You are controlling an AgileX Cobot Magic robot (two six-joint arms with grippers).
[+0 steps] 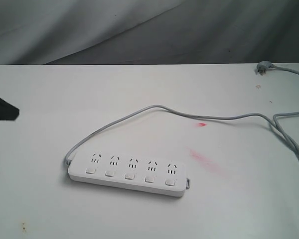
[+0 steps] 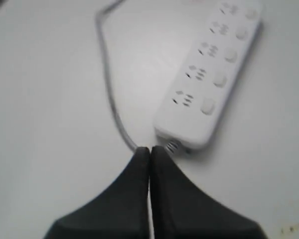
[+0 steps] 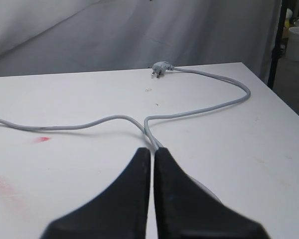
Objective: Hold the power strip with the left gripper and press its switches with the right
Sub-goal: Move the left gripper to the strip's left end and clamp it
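Toward 6 o'clock on the bench (image 1: 50, 209), the power strip (image 1: 129, 172) is laid flat, ungripped. Both the left pincer (image 2: 149, 151) and right pincer (image 3: 153, 151) are pressed together. Unheld, the strip could be shoved sideways when switches (image 1: 129, 176) are pressed; the cable (image 1: 154, 106) could be snagged.

We take this for a lab-style test station: a bare white table (image 1: 40, 209) stained with red smears (image 1: 204, 160), a grey cloth backdrop (image 1: 139, 30) hung well beyond the right claw (image 3: 152, 152), and, past the table's far corner from it, a white tub (image 3: 298, 42) beside a dark post (image 3: 275, 45).
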